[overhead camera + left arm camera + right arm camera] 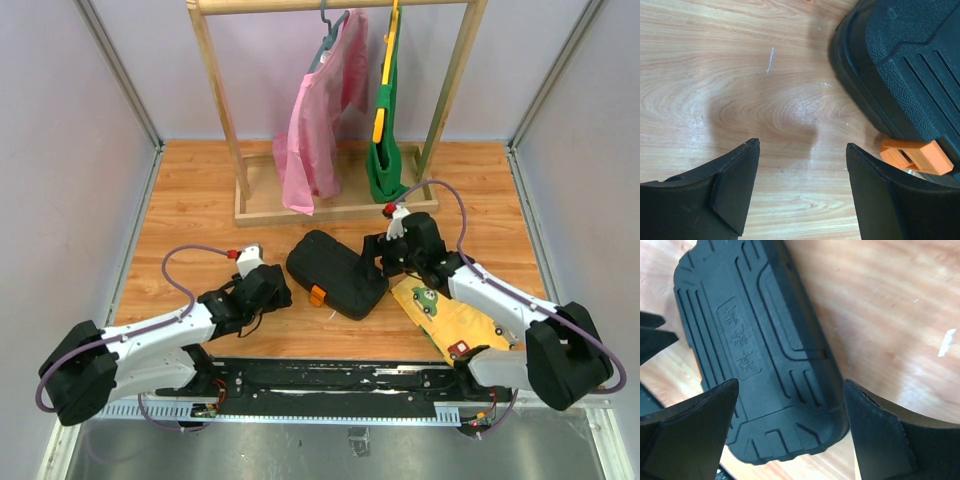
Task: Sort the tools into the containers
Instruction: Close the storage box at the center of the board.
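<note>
Left tool [801,146]: jaws wide, nothing held, over bare surface [200,200] just beside the orange latch [912,156]. Case [335,272] is seen shut, lying flat mid-surface between both arms; no hand tools are visible. It is judged a stiff, ribbed plastic shell, likely to slide on the wood, so best braced across one end while the latch is flipped. Embossed characters sit in a framed lid panel, not legible. Right tool [791,382]: jaws wide, empty, poised over the case's end. Yellow board [450,320] lies just right of the case, under the right arm.
</note>
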`<action>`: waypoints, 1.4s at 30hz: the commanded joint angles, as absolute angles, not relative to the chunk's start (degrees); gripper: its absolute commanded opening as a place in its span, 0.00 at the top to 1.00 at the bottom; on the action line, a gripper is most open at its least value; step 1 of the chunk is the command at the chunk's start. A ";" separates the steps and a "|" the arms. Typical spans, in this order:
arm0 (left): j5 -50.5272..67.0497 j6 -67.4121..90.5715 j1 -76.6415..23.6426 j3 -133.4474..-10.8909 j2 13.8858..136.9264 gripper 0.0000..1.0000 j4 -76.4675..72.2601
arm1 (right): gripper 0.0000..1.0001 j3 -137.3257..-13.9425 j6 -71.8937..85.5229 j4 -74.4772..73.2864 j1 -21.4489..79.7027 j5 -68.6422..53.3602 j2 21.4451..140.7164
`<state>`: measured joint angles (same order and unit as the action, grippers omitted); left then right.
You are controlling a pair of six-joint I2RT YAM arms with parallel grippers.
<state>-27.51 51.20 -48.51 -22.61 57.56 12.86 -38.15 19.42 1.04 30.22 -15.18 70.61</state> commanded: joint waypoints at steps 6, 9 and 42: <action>-26.67 46.71 -47.14 -27.20 66.59 0.25 4.73 | 0.14 -40.99 22.13 -5.73 28.91 -26.77 75.62; -28.08 44.45 -46.79 -29.51 69.79 0.26 3.90 | 0.14 -40.22 20.96 -7.54 28.91 -25.58 76.11; -22.86 50.79 -43.78 -28.64 57.16 0.26 6.32 | 0.14 -39.47 18.29 -15.73 31.03 -18.83 66.77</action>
<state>-25.89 44.69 -43.31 -28.53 58.33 5.80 -38.06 19.35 -16.58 30.39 -18.35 64.75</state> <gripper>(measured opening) 0.739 0.860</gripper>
